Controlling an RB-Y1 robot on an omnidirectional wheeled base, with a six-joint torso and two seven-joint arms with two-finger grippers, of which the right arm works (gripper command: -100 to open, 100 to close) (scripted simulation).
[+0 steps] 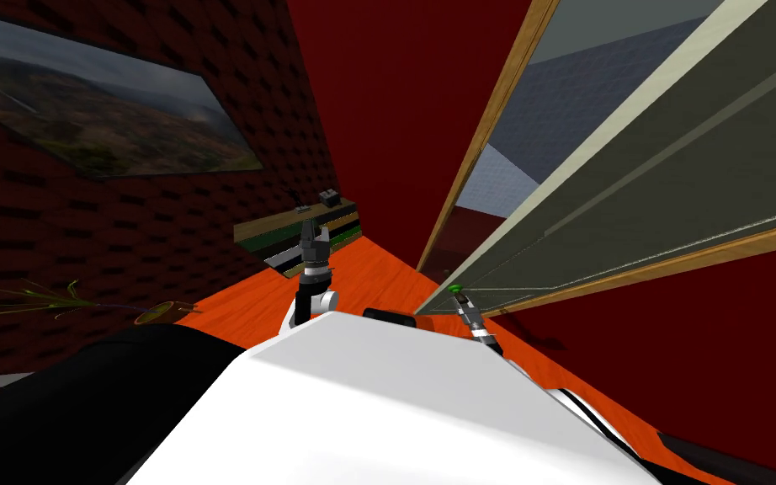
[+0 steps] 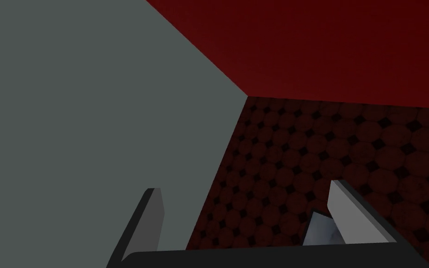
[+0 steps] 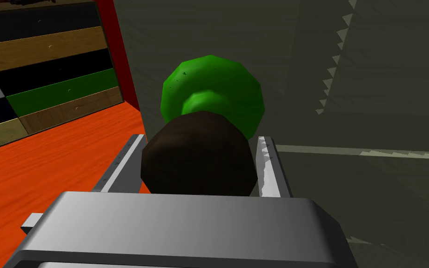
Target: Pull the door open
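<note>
The door [image 1: 647, 177] is a grey-olive panel in a wooden frame [image 1: 496, 126], and it stands swung partly out of the frame. A dark brown round knob [image 3: 198, 158] sticks out from a green rosette [image 3: 213, 88] on the door's face [image 3: 372, 70]. My right gripper [image 3: 198, 156] is shut on that knob, one finger pressed against each side. In the head view the right gripper [image 1: 460, 300] sits at the door's lower edge, just below the green rosette [image 1: 454, 289]. My left gripper [image 1: 314, 237] is held upright away from the door, and its fingers [image 2: 150, 218] are open with nothing between them.
A low cabinet with striped drawers [image 1: 310, 240] stands against the far wall, also seen past the door's edge [image 3: 46, 70]. A potted plant [image 1: 155, 313] sits on the orange floor [image 1: 361, 269] at my left. Dark red walls close in on both sides.
</note>
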